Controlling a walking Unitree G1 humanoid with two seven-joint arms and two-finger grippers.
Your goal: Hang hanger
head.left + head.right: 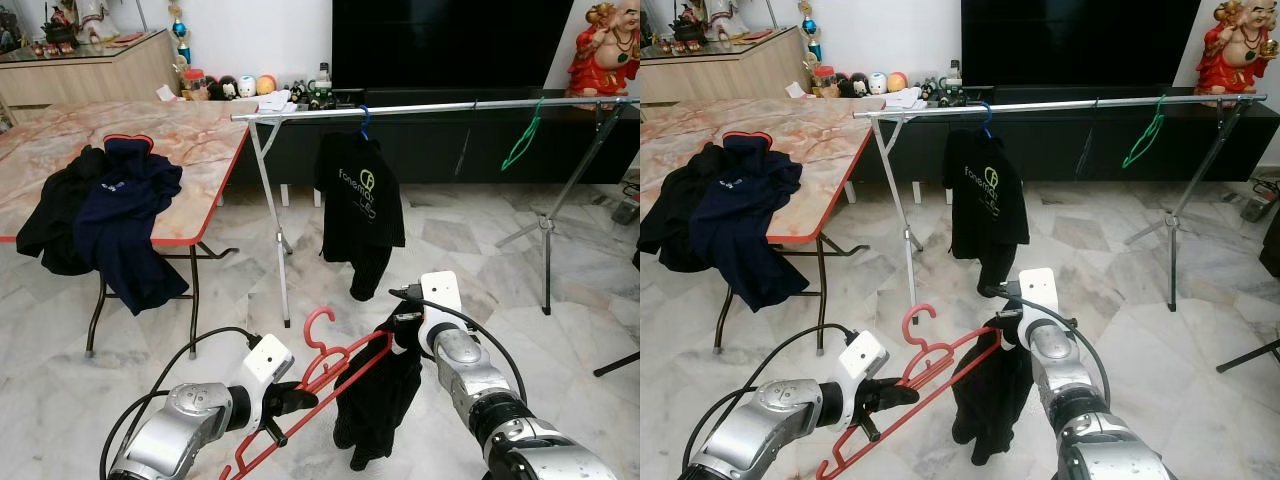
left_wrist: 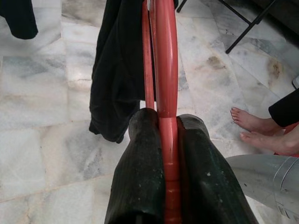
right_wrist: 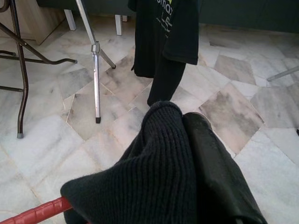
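Left gripper (image 1: 290, 400), low in the frame, clamped on red hanger (image 1: 330, 375); fingers (image 2: 140, 177) pressed against its bar. Right gripper (image 1: 405, 325), lower centre, pinching the ribbed edge of black garment (image 1: 380, 400) draped over the hanger's far end. Beyond, metal rail (image 1: 430, 107) across the top, carrying black T-shirt (image 1: 360, 205) and green hanger (image 1: 522, 140). Table (image 1: 190, 140) with dark clothes (image 1: 110, 215) at upper left. Bare feet (image 2: 254, 128) on marble floor (image 1: 480, 250).
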